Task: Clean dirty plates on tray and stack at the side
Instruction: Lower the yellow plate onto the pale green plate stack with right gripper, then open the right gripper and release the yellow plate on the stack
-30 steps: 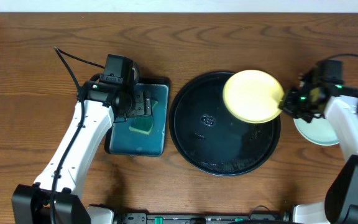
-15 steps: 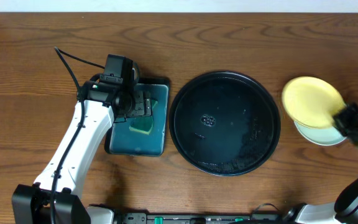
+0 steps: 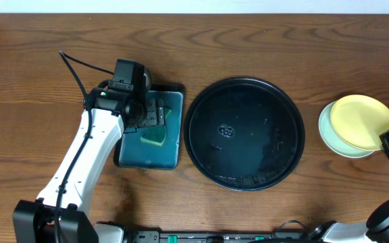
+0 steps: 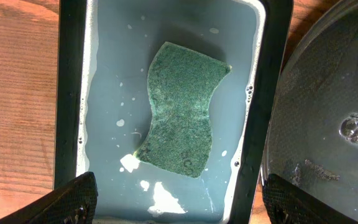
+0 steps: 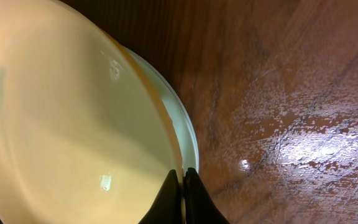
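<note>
Bearing the tray (image 3: 248, 101), wood-grain table (image 3: 32, 40) ends at prob. white wall (image 3: 194, 5).

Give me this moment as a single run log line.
right gripper: shut on yellow plate rim | yellow plate: tilted over mint plate | left gripper: open above sponge | black tray: no plates

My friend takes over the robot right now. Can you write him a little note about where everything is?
Left gripper: open, empty, hovering over the sponge in the teal tray.
Right gripper: shut on the rim of the yellow plate.
The yellow plate lies tilted over a mint plate at the right; how many are beneath, cannot tell.
Black tray: no plates on it.
Left to do: probably just release, so the yellow plate settles on the stack.
</note>
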